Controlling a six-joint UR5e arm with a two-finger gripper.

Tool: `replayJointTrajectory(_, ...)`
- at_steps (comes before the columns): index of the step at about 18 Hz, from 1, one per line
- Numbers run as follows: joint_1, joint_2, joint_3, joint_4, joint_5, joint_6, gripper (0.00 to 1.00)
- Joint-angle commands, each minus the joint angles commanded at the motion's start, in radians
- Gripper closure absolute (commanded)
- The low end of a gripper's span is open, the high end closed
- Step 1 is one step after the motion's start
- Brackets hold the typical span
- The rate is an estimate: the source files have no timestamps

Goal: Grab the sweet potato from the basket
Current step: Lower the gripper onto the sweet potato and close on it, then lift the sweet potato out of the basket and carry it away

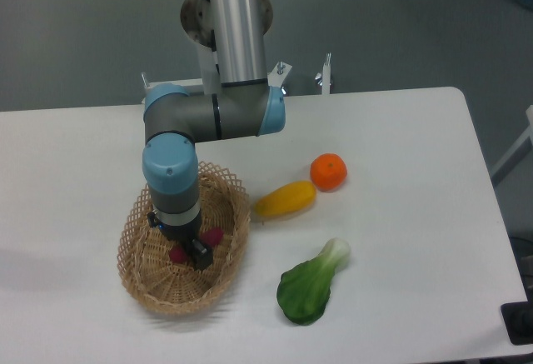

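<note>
One basket (pixel 141 285) sits on one white tabletop (pixel 400 147). There is one red sweet potato (pixel 214 236), one long yellow fruit (pixel 285 200), one round orange (pixel 328 171) and one green leafy vegetable (pixel 310 287). One robot arm (pixel 233 47) is there too.

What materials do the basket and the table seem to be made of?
The basket looks like tan woven wicker, matte, with an open, looped rim. The table seems to be a smooth white laminate or painted board with a soft sheen; the exact material is unclear.
</note>
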Motion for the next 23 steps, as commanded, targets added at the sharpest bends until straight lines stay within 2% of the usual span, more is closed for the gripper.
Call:
replayJointTrajectory(5, 0.002, 0.018, 0.009, -0.002, 0.0, 0.008, 0.79)
replayJointTrajectory(10, 0.014, 0.066, 0.034, -0.008, 0.002, 0.014, 0.79)
replayJointTrajectory(15, 0.069, 0.077, 0.149, -0.041, -0.002, 0.014, 0.79)
replayJointTrajectory(20, 0.156, 0.095, 0.259, -0.092, -0.008, 0.043, 0.79)
replayJointTrajectory(23, 0.237, 0.113, 0.316, -0.197, -0.009, 0.127, 0.79)
